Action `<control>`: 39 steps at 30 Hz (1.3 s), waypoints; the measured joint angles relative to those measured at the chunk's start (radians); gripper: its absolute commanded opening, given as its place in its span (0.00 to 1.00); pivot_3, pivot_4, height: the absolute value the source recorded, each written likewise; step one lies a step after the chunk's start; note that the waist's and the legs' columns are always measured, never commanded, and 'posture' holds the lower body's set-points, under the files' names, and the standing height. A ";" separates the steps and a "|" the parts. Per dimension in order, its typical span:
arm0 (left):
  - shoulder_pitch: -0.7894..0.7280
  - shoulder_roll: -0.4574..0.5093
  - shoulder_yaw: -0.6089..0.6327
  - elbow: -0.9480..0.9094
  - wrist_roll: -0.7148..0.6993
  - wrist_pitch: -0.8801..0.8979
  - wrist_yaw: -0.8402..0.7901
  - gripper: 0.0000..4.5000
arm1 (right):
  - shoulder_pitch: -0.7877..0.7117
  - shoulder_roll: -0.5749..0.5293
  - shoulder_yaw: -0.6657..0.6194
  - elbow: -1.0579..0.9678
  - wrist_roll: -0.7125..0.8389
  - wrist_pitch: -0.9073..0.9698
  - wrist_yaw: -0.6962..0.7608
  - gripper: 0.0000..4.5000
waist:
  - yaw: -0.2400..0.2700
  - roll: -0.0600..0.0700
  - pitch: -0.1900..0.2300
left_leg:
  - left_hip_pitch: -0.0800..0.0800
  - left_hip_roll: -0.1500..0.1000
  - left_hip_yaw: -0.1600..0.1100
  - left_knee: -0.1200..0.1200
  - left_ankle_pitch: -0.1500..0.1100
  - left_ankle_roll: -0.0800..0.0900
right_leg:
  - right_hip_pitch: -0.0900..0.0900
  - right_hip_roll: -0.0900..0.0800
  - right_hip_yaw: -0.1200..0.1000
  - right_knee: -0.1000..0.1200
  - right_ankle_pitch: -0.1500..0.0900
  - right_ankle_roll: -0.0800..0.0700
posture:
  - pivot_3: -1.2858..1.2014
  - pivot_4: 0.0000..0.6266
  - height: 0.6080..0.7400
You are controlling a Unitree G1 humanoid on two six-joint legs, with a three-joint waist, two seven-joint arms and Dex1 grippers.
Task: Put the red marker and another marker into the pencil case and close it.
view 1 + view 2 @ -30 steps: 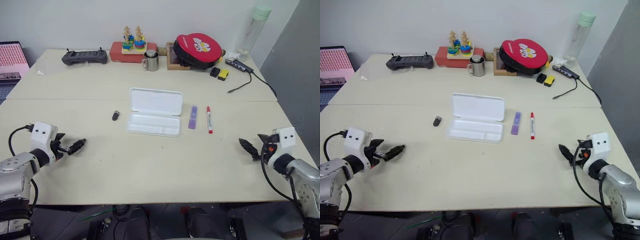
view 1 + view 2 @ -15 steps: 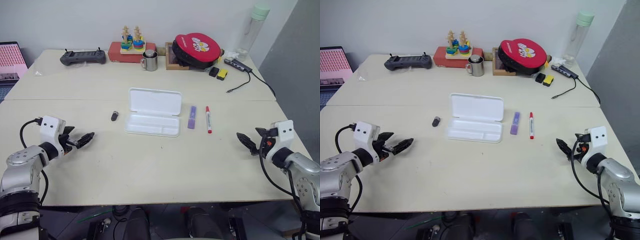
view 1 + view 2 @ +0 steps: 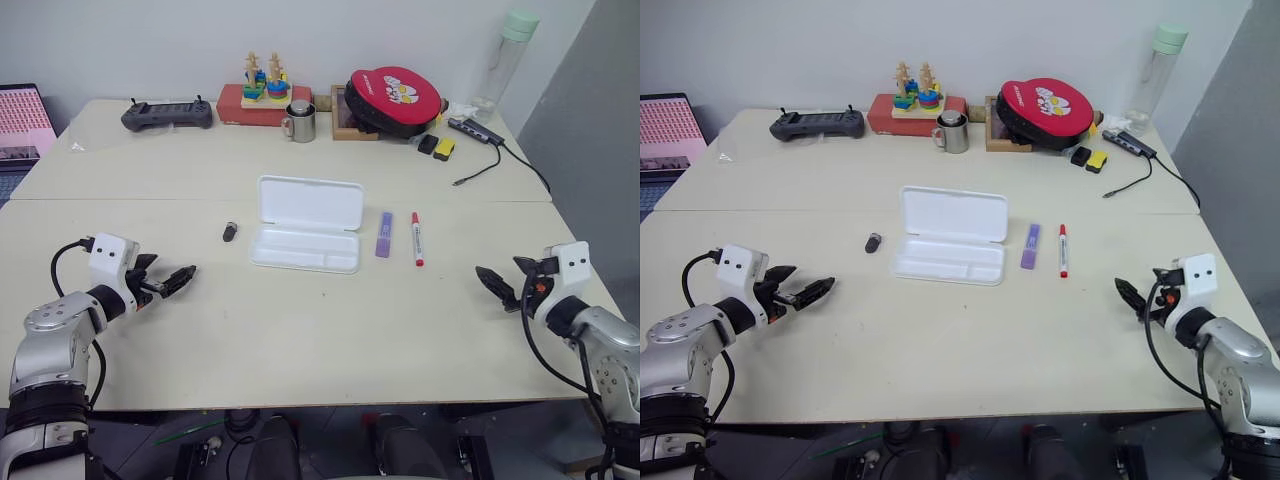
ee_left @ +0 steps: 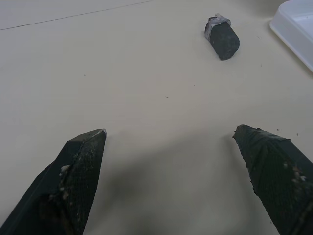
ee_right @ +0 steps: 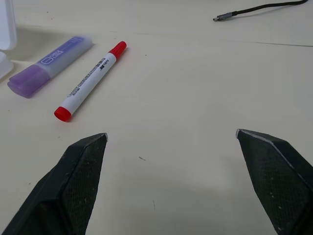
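1. Head views: the left claw [image 3: 172, 282] hangs just above the tabletop [image 3: 320, 340], fingers spread wide and holding nothing, its arm low and pointing inward toward the middle. The right claw [image 3: 497, 287] mirrors it on the other side, also wide open and empty. The pencil case [image 3: 306, 224] lies open between the two claws and farther out, nearer the left one. The purple marker [image 3: 385, 235] lies just beside the case on the right claw's side, and the red marker [image 3: 417, 238] lies beside that, closest of the task's things to the right claw.

2. Left wrist view: ahead of the spread fingers [image 4: 78, 171] sits a small black object [image 4: 222, 38], with the case's corner beyond it.

3. Right wrist view: both markers lie ahead of the open fingers [image 5: 80, 166], off toward the case, the red one nearer. The red marker looks light, stiff and smooth, so it is likely to roll or slip; a pinch across mid-barrel seems safest. The purple one looks flat and wider, so gripping its narrow sides should suit. The thin plastic case will probably slide if its lid is pushed.
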 measured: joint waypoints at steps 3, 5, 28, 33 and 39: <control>0.018 -0.001 0.002 -0.038 -0.021 0.027 -0.023 1.00 | -0.014 -0.001 0.016 0.008 -0.010 -0.013 0.023 0.99 | -0.001 0.000 0.000 | 0.000 0.000 0.000 0.000 0.000 0.000 | 0.000 0.000 0.000 0.000 0.000 0.000 | 0.52 0.24 1.00; 0.034 -0.003 0.002 -0.076 -0.043 0.049 -0.043 1.00 | -0.037 -0.001 0.031 0.009 -0.009 -0.014 0.045 0.99 | -0.002 0.000 0.000 | 0.000 0.000 0.000 0.000 0.000 0.000 | 0.000 0.000 0.000 0.000 0.000 0.000 | 0.52 0.24 1.00; 0.022 -0.133 -0.105 -0.645 -0.370 0.305 -0.095 1.00 | -0.683 0.201 0.749 0.319 -0.242 0.089 0.375 0.99 | -0.006 0.001 0.001 | -0.001 0.000 -0.001 0.001 0.000 0.000 | 0.000 0.001 -0.001 0.001 0.002 -0.004 | 0.52 0.24 1.00; 0.024 -0.131 -0.081 -0.640 -0.371 0.301 -0.087 1.00 | -0.750 0.252 0.774 0.458 -0.319 0.024 0.404 0.87 | -0.005 0.001 0.000 | -0.001 0.000 -0.002 0.002 0.000 0.000 | 0.000 0.001 -0.001 0.001 0.002 -0.003 | 0.52 0.24 1.00; 0.024 -0.133 -0.076 -0.640 -0.374 0.301 -0.076 1.00 | -0.773 0.281 0.776 0.537 -0.369 -0.028 0.446 0.54 | -0.001 0.001 0.001 | -0.001 0.000 -0.002 0.001 0.000 0.000 | 0.000 0.001 -0.001 0.001 0.002 -0.004 | 0.52 0.24 1.00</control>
